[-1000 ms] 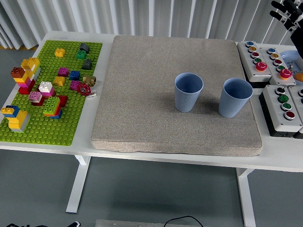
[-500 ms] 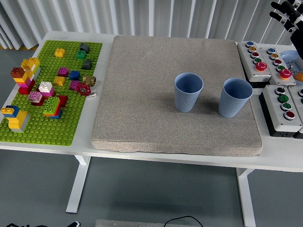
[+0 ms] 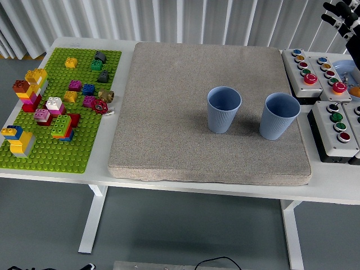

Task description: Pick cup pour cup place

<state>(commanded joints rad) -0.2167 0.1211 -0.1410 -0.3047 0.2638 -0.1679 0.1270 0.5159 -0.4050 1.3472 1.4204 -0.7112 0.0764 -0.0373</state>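
Landmark: grey mat (image 3: 208,101), lying flat on the white table (image 3: 169,185) and covering its middle.

Cups: two blue ribbed cups, both upright on the mat's right half, mouths up. Left cup (image 3: 224,109) stands near the mat's centre-right. Right cup (image 3: 279,116) stands close to the mat's right edge, slightly nearer the front. The two are apart, a clear gap of mat between them. Contents cannot be told from this angle; the interiors read as plain blue.

Right hand (image 3: 342,16): only black fingertips show at the top right corner, beyond the mat's far right corner and well apart from both cups. Touching nothing visible. The fingers are open, though most of the hand is cut off by the frame edge.

Left hand: only black fingertips show at the bottom left edge.

Left of the mat: green baseplate (image 3: 50,152) lying flat on the table, just beside the mat's left edge, carrying scattered and stacked coloured bricks (image 3: 56,107).

Right of the mat: button boxes (image 3: 323,132), light grey with coloured push buttons, in a group just beside the mat's right edge. Beyond them, at the frame edge, part of a pale blue dish (image 3: 344,68) with something orange next to it; too cropped to identify.
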